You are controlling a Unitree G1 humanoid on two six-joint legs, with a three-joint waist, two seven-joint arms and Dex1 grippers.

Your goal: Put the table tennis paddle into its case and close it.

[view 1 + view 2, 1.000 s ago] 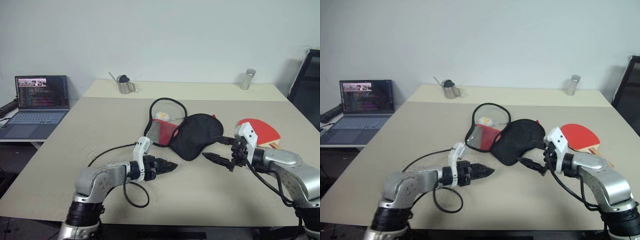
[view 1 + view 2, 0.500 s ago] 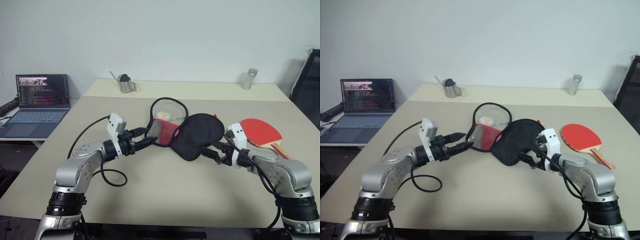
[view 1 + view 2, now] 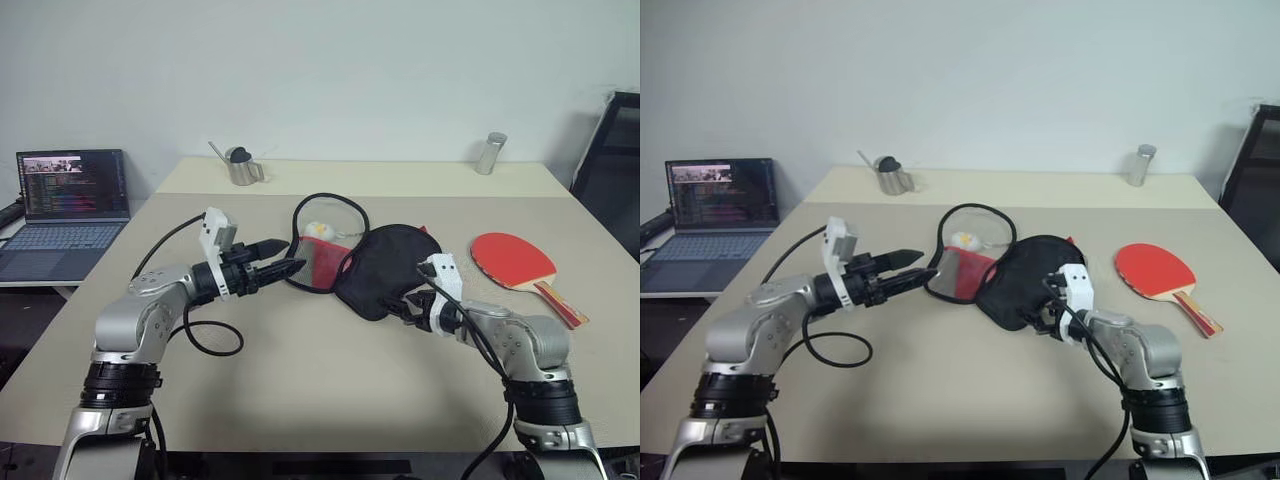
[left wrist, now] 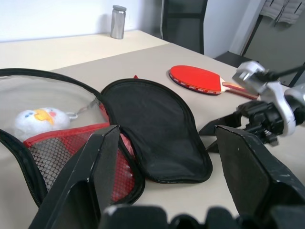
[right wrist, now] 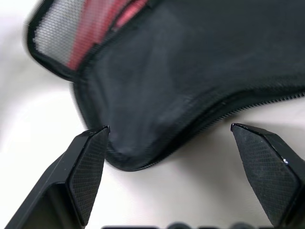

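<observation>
Left eye view: table (image 3: 300,380) carries everything, both arms now brought in on case (image 3: 385,265) near table centre, where a second ago they hung nearer front edge (approach done, no grasp yet). Case lies unzipped, black flap folded toward right edge, red mesh half toward left. Table tennis paddle (image 3: 512,260) untouched toward right edge, long axis diagonal, handle pointing to front right corner. Left gripper (image 3: 283,266) spread, empty, level with mesh half. Right gripper (image 5: 181,176) spread wide, empty, straddling flap's near tip.
</observation>
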